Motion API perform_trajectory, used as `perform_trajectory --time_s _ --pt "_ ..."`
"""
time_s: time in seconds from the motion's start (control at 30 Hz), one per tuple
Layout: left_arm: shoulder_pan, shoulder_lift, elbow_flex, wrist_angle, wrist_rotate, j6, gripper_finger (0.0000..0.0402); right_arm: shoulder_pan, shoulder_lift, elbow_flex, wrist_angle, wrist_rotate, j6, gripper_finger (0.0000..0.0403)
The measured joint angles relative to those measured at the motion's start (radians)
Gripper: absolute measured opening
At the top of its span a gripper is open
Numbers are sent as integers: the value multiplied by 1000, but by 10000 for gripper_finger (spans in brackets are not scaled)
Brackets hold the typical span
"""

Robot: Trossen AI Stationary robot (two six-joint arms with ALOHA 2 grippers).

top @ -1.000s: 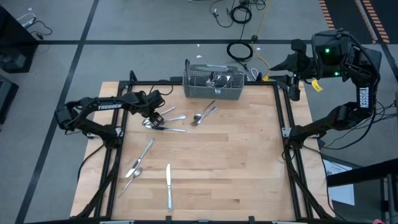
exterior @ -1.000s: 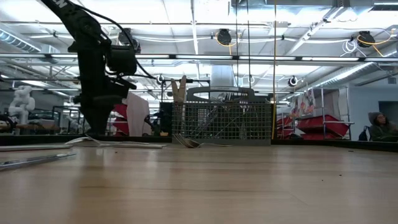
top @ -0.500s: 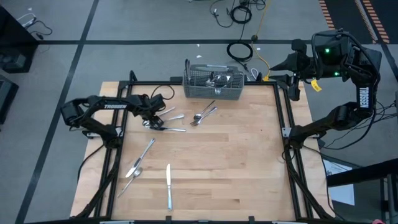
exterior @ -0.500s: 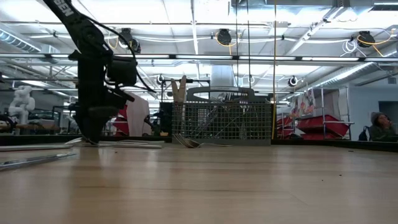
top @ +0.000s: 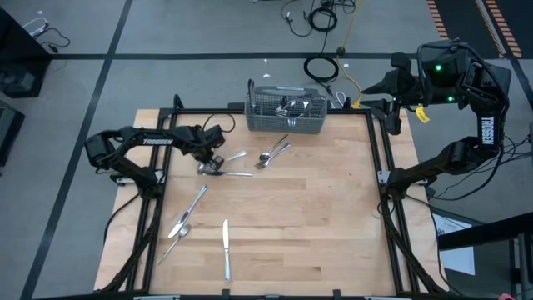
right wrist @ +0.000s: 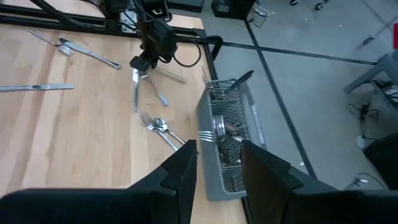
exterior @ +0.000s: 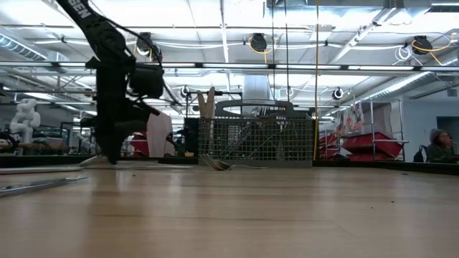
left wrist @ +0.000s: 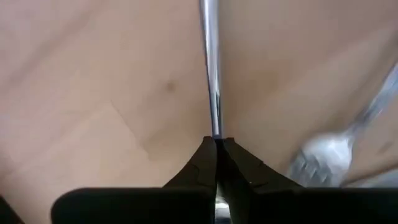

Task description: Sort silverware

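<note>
Steel spoon [left wrist: 210, 74] pinched by its neck in the left tool [top: 215, 158], low on the surface [top: 316, 225].
Slim, stiff and slick, it would twist in a tip hold; mid-handle looks safer. Nearer pieces lie scattered on pale wood: a knife [top: 225, 248], forks; beyond, the basket [top: 286, 110]. Right tool [right wrist: 217, 165], part spread, waits off past the far corner, workshop behind.

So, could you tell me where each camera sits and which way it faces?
High view: overhead, straight down on the table; both arms show.
Low view: table height, looking across at the basket; left arm shows.
Left wrist view: down at the wood; left gripper shut on a utensil.
Right wrist view: beyond the table's far edge; right gripper beside the basket.
Shared: basket, left arm.
</note>
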State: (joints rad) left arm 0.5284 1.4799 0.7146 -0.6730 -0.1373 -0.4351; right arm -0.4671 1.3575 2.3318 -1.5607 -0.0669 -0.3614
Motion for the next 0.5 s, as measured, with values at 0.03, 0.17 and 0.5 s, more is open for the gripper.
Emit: perform_trajectory --time_s 0.03,0.17,0.5 --pt "0 -1 17 5 -1 -8 13 0 0 0 1 18 0 114" --pt "-1 -1 92 2 25 -24 6 0 0 0 13 118 1 114" --pt "-24 -14 322 -36 85 -98 2 -1 0 0 14 154 -42 114"
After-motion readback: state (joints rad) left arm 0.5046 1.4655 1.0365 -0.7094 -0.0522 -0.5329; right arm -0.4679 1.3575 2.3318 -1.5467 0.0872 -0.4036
